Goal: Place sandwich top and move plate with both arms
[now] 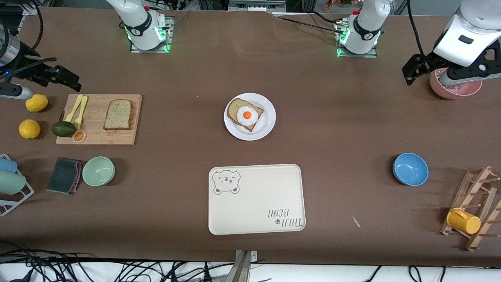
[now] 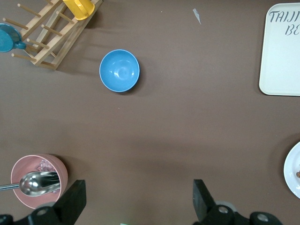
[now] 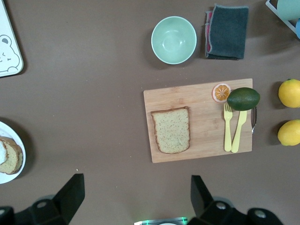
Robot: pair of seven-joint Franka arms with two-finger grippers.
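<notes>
1. The right gripper, at the upper left of the front frame, is held wide open and empty; the left gripper, at the upper right, is likewise spread and holds nothing.
2. The sandwich top lies on the cutting board, left of centre; the plate with the egg slice sits at centre.
3. The bread is probably best pinched across its crust edges and lowered squarely.
4. Counted: two bread slices, one plate, one tray, two lemons.
</notes>
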